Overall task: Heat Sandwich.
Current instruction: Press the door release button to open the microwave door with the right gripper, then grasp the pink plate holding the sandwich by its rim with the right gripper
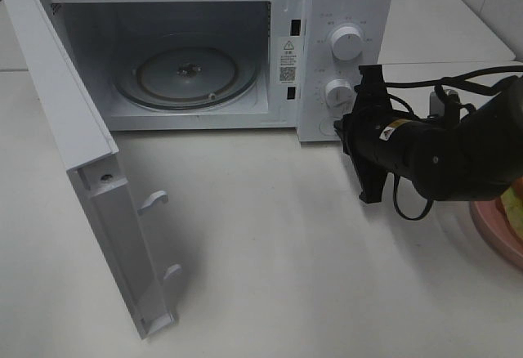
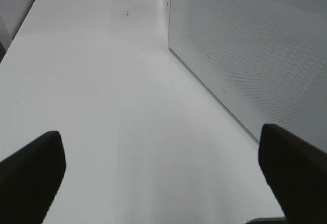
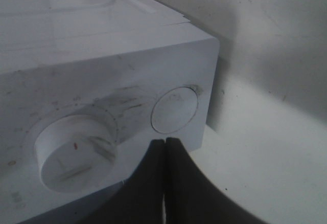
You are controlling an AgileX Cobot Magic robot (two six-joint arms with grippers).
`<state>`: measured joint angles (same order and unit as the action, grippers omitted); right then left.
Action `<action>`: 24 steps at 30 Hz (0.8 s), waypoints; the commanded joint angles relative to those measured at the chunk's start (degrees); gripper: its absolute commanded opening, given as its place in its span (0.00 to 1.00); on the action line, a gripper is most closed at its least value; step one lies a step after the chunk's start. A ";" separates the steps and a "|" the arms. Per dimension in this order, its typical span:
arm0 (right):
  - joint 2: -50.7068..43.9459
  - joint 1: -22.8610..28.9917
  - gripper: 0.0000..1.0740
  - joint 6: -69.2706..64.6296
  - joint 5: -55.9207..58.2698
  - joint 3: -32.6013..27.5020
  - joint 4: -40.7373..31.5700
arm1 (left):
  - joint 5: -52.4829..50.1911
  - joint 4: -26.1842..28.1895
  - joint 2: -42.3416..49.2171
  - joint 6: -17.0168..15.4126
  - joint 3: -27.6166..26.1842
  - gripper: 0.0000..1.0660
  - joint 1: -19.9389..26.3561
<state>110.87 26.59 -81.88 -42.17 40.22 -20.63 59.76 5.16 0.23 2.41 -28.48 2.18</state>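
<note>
The white microwave (image 1: pixel 204 55) stands open, its door (image 1: pixel 90 186) swung out to the left and a bare glass turntable (image 1: pixel 189 72) inside. At the far right edge a sliver of the sandwich (image 1: pixel 516 203), light green and yellowish, lies on a pink plate (image 1: pixel 490 231), mostly hidden by the arm and cut off by the frame. My right gripper (image 1: pixel 343 127) (image 3: pixel 164 143) is shut and empty, its tips just in front of the round button (image 3: pixel 174 111) at the bottom of the control panel. My left gripper (image 2: pixel 163 178) is open over bare table, holding nothing.
Two knobs (image 1: pixel 346 44) (image 1: pixel 338 92) sit on the control panel above the button. The microwave's perforated side wall (image 2: pixel 255 55) runs close beside the left gripper. The white table (image 1: pixel 270 252) stretches in front of the open door.
</note>
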 commanded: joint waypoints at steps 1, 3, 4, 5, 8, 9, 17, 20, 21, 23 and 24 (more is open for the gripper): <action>-4.41 0.17 0.00 2.52 3.32 -2.29 2.52 | -0.46 0.00 1.49 -0.17 0.23 0.91 0.00; -6.02 0.17 0.00 3.84 5.73 -2.75 3.90 | -0.46 0.00 1.49 -0.17 0.23 0.91 0.00; -6.88 0.17 0.00 4.58 7.10 -2.86 4.64 | -0.46 0.00 1.49 -0.17 0.23 0.91 0.00; -6.88 0.17 0.00 4.58 7.10 -2.86 4.64 | -0.46 0.00 1.49 -0.17 0.23 0.91 0.00; -10.14 0.17 0.00 10.60 13.69 -2.86 6.65 | -0.46 0.00 1.49 -0.17 0.23 0.91 0.00; -10.89 0.17 0.00 12.72 15.07 -2.86 6.76 | -0.46 0.00 1.49 -0.17 0.23 0.91 0.00; -16.33 0.17 0.02 33.40 27.56 -2.86 6.82 | -0.46 0.00 1.49 -0.17 0.23 0.91 0.00; -18.96 0.00 0.04 48.13 34.66 -2.81 6.76 | -0.46 0.00 1.49 -0.17 0.23 0.91 0.00; -18.96 0.00 0.04 48.13 34.66 -2.81 6.76 | -0.46 0.00 1.49 -0.17 0.23 0.91 0.00; -20.05 0.00 0.04 56.61 38.22 -2.81 6.65 | -0.46 0.00 1.49 -0.17 0.23 0.91 0.00; -20.51 0.00 0.04 60.45 40.16 -2.81 6.53 | -0.46 0.00 1.49 -0.17 0.23 0.91 0.00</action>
<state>90.99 26.59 -25.55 -3.72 37.30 -14.61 59.76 5.16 0.23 2.41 -28.48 2.18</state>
